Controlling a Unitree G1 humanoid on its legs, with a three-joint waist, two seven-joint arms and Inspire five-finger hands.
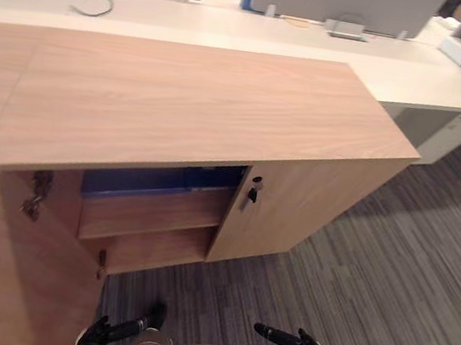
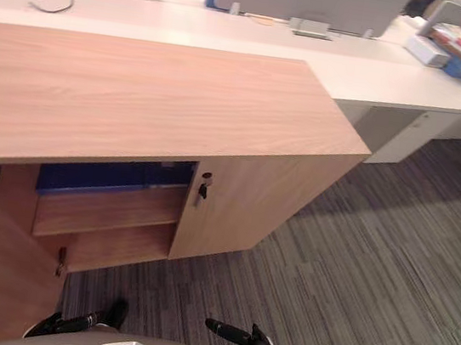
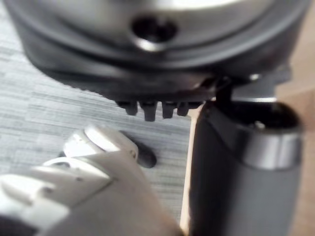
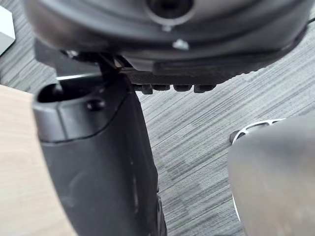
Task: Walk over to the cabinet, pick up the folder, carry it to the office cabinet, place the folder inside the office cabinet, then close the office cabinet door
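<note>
My left robot hand (image 3: 238,172) and right robot hand (image 4: 98,162) hang over the grey carpet (image 1: 397,273) — fingers loose and straight as far as I can see, nothing in either. Ahead, the cabinet (image 1: 181,97) stands with its left door (image 1: 1,278) swung wide toward me, metal hinges showing on it. The right door (image 1: 294,207) is closed, a key (image 1: 252,193) in its lock. The blue folder (image 1: 156,181) lies on the upper shelf (image 1: 152,213) inside — just under the cabinet's top. Behind the cabinet runs a white surface (image 1: 233,31).
</note>
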